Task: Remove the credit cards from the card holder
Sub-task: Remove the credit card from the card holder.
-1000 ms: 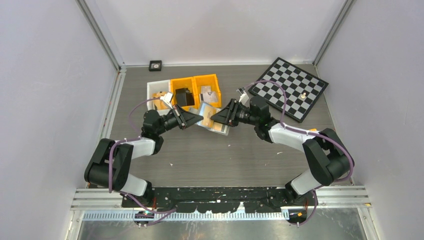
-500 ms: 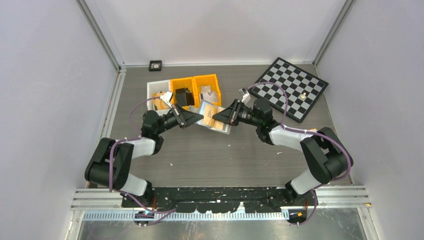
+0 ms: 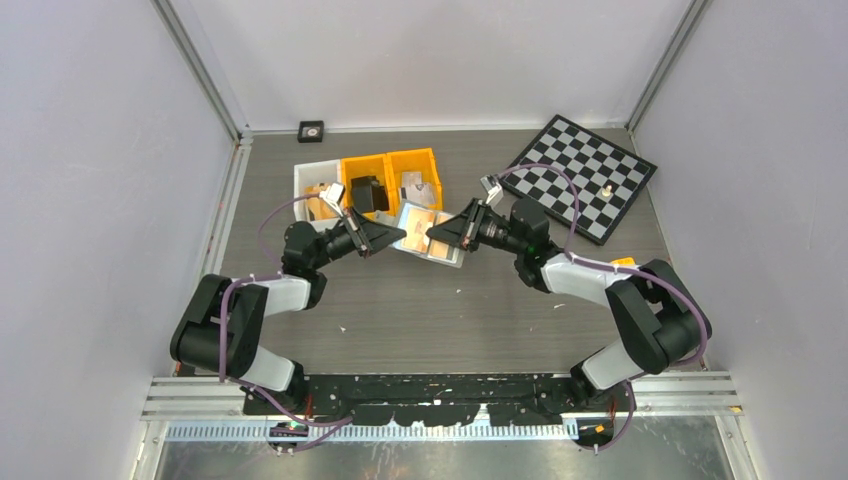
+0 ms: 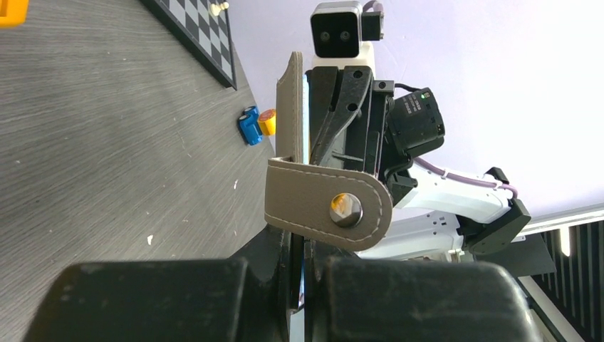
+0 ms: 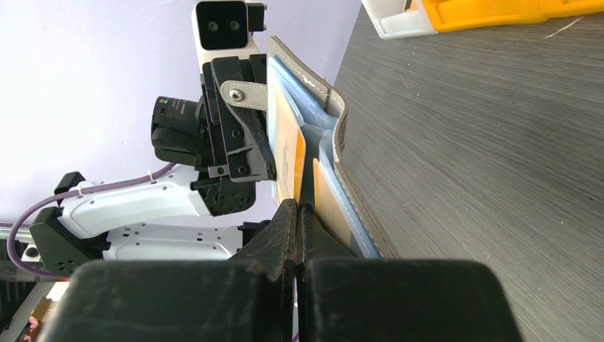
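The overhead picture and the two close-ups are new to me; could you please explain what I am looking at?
The overhead view shows two robot arms, the left arm and right arm, bolted to a grey table. Each close-up comes from a camera on one wrist. On the table lie orange bins, a white bin and a chessboard. The left fingers grip an open grey card holder; the right fingers are shut, seemingly on a tan card inside it.

You have one card holder [image 3: 425, 232] at centre with two tan cards [image 5: 288, 149] showing in it. At eleven o'clock sit one white bin [image 3: 300, 176] and two orange bins [image 3: 415, 155]. One chessboard [image 3: 570, 160] lies at two o'clock, carrying one piece [image 3: 606, 188].
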Available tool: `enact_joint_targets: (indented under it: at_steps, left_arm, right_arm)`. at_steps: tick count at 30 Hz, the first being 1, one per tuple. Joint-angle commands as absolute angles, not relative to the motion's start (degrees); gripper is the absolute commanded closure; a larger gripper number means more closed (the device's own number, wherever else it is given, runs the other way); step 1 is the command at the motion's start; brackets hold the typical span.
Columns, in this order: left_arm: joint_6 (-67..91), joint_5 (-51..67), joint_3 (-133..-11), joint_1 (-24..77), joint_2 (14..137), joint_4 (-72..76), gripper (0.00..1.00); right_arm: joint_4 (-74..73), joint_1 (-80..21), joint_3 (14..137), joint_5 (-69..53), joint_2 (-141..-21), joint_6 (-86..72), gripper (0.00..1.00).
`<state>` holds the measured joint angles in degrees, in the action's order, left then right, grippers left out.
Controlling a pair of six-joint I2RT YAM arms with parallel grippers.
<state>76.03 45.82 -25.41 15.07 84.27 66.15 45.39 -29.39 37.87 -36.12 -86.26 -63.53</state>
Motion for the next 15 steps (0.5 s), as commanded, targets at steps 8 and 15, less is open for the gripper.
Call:
enact_joint_targets:
  at_steps: [8,15]
  left_arm:
    - [75.7,44.5,-22.5,10.8,81.1,69.8,0.94]
    - [70.5,43.8,-22.3,8.4,77.8,60.2,1.0]
  right_arm:
    - [43.3,-28.0,38.7,-34.9,-84.8,-61.8,0.99]
    - [38.6,-28.0,39.0,-33.9,-81.7,-59.0,0.99]
